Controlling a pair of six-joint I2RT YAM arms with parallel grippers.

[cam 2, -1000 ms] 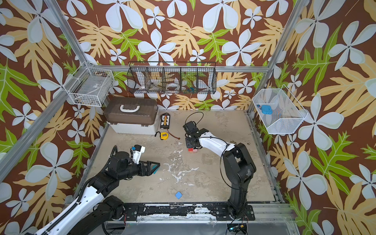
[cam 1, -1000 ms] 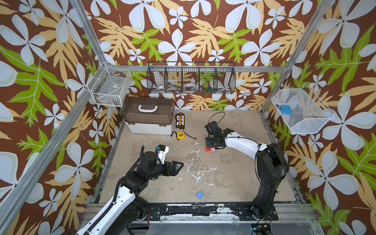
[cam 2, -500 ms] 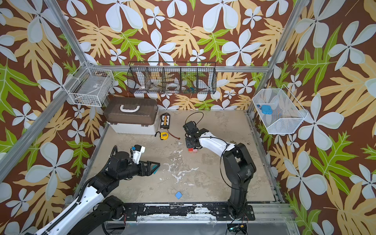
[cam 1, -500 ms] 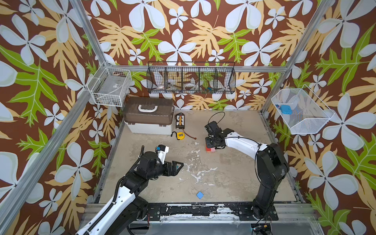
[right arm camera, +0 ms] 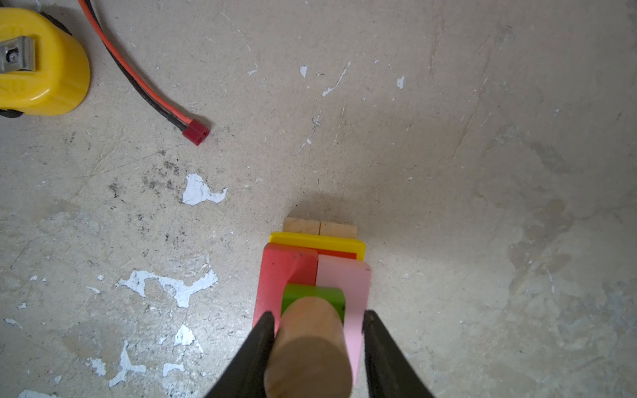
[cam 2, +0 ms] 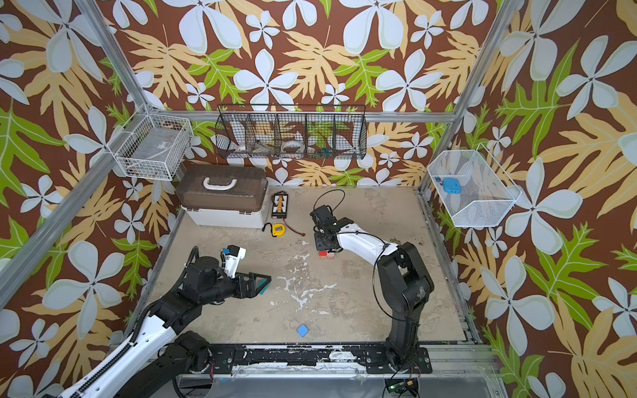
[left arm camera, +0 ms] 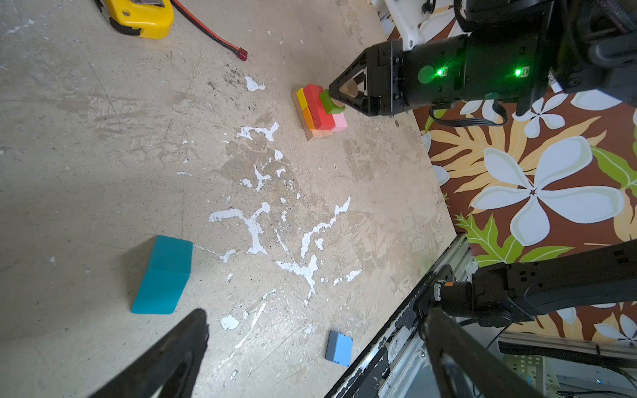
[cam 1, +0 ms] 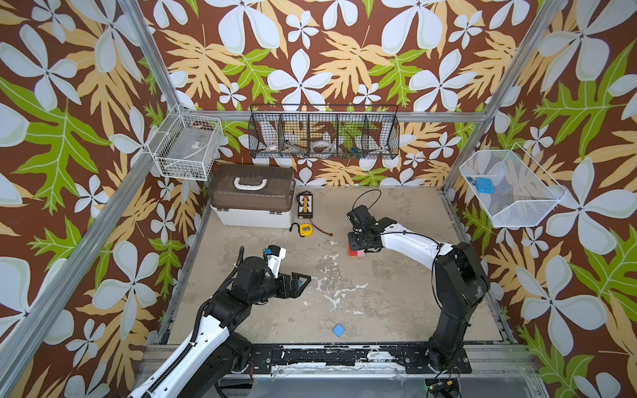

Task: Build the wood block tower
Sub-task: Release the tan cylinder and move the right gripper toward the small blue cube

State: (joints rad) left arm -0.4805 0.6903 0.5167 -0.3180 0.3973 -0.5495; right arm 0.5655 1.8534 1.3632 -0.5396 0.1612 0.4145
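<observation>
Fingers downward around cylinder over tower

Eleven wood blocks in all: two plain wood planks, one yellow slab, one orange slab, two red blocks, one pink bar, one green block, one round plain wood cylinder, one teal wedge, one small blue square. One yellow tape measure.

Tabletop: tower, teal block, tape measure

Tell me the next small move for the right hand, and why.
Probably open the right hand slowly: the wood cylinder it grips looks upright and seated on the green block atop the tower, so releasing without sideways motion seems safest.
</observation>
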